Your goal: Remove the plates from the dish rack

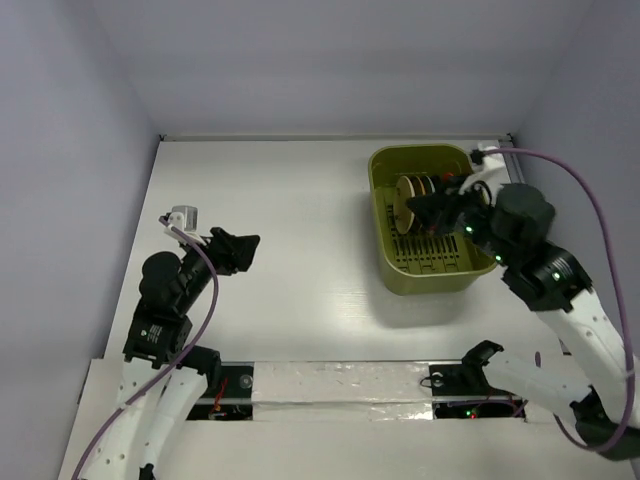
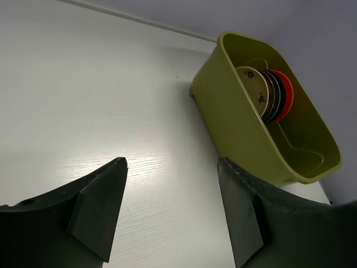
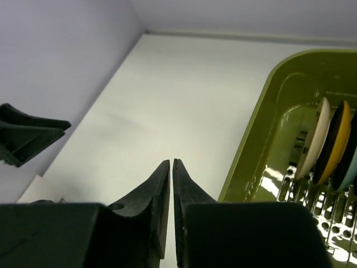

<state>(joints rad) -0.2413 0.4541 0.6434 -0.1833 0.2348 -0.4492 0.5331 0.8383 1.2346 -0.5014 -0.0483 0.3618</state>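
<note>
The olive-green dish rack (image 1: 432, 270) stands at the right of the table. Several plates (image 1: 412, 193) stand on edge in its far half. In the left wrist view the rack (image 2: 234, 120) holds a cream plate (image 2: 252, 85), a dark plate (image 2: 273, 93) and an orange-red plate (image 2: 286, 89). The right wrist view shows the rack's wall (image 3: 251, 151), the cream plate (image 3: 314, 139) and a yellow plate (image 3: 336, 139). My right gripper (image 1: 418, 207) is shut and empty above the rack, beside the plates; its jaws (image 3: 171, 163) are together. My left gripper (image 1: 246, 250) is open and empty (image 2: 172, 167) over bare table, far left of the rack.
Pale walls close in the table on the left, back and right. A taped strip (image 1: 340, 382) runs along the near edge between the arm bases. The purple cable (image 1: 590, 190) loops by the right arm. My left gripper also shows in the right wrist view (image 3: 28, 139).
</note>
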